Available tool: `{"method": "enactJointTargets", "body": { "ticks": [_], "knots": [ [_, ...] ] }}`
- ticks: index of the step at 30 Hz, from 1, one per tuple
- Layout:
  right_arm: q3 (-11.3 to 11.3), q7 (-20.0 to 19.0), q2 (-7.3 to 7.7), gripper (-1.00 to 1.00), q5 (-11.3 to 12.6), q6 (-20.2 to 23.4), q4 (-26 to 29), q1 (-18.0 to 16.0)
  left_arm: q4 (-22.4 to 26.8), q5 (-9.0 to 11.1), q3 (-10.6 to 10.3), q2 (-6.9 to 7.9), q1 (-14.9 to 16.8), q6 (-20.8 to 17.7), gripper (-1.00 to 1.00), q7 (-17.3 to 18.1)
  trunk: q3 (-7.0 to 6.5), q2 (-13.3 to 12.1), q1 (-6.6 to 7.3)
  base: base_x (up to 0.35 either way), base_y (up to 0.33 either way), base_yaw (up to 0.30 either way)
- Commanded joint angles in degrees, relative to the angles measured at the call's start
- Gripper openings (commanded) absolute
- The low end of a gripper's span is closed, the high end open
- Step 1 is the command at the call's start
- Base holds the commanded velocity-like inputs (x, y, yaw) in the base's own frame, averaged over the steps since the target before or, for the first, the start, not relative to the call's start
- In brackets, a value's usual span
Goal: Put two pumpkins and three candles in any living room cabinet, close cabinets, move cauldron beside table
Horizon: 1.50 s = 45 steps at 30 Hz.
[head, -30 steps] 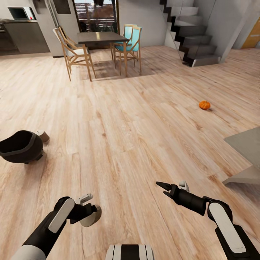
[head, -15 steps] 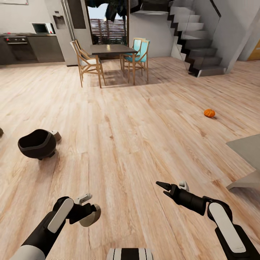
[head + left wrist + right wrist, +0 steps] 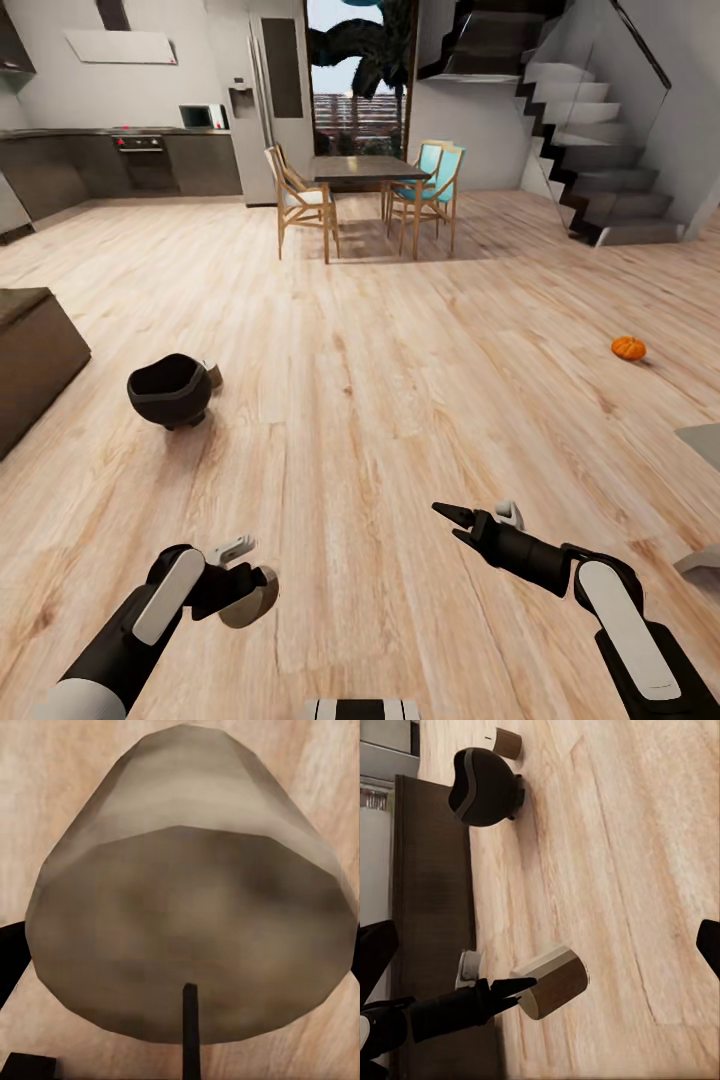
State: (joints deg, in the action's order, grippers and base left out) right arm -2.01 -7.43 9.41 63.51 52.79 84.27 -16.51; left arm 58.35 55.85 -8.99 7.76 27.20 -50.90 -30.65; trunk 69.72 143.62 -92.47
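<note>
My left gripper point(image 3: 243, 590) is shut on an olive-beige candle point(image 3: 252, 596), held low over the floor; the candle's body point(image 3: 187, 907) looms close in the left wrist view. The right wrist view shows the same held candle point(image 3: 551, 982) in the left gripper point(image 3: 526, 994). My right gripper point(image 3: 450, 524) hovers open and empty. The black cauldron point(image 3: 170, 388) stands upright on the floor ahead left, a second candle point(image 3: 210, 373) just behind it; both cauldron point(image 3: 484, 786) and candle point(image 3: 505, 742) also appear in the right wrist view. One orange pumpkin point(image 3: 628, 347) sits on the floor far right.
A low dark-brown cabinet point(image 3: 30, 350) stands at the left edge. A grey table corner point(image 3: 702, 440) juts in at the right. Farther back are a dining table point(image 3: 365, 168) with chairs, kitchen counters and a staircase point(image 3: 600, 190). Wide wooden floor lies between.
The whole view has shifted: the camera has turned left and lifted, bringing the dark cabinet into sight. Both arms keep the same pose, the candle still held.
</note>
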Motion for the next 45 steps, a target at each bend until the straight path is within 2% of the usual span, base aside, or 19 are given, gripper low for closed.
{"method": "enactJointTargets", "body": {
  "ticks": [1, 20, 30, 35, 45],
  "knots": [
    [-0.1, -0.56, 0.0, 1.0, -0.58, 0.27, 0.01, -0.01, 0.08, 0.68, -0.19, 0.05, 0.04, 0.01, -1.0, -0.55, -0.21, 0.0, 0.05, -0.069, 0.0, 0.276],
    [-0.1, -0.54, 0.0, 1.0, -0.58, 0.48, 0.08, -0.01, 0.17, 0.58, -0.23, -0.03, 0.04, 0.01, -1.0, -0.55, -4.88, -0.25, 0.54, -0.008, 0.0, 0.277],
    [0.15, -0.39, 0.37, 1.0, -0.14, 1.14, 0.4, -0.01, 0.27, 0.58, -0.29, -0.11, 0.03, 0.01, -1.0, -0.55, -6.8, -0.39, 0.79, -0.001, 0.0, 0.256],
    [-0.13, -0.39, 0.36, 1.0, 0.1, 2.64, 0.44, -0.01, 0.34, 0.65, -0.26, -0.11, 0.03, 0.01, -1.0, -0.55, -7.3, -2.39, 1.89, -0.178, 0.0, 0.185],
    [-0.18, -0.39, 0.43, 1.0, 0.14, 2.93, 0.38, -0.01, 0.36, 0.76, -0.44, -0.4, 0.04, 0.01, -1.0, -0.55, -8.26, -6.4, 4.09, -0.084, 0.0, 0.17]
  ]
}}
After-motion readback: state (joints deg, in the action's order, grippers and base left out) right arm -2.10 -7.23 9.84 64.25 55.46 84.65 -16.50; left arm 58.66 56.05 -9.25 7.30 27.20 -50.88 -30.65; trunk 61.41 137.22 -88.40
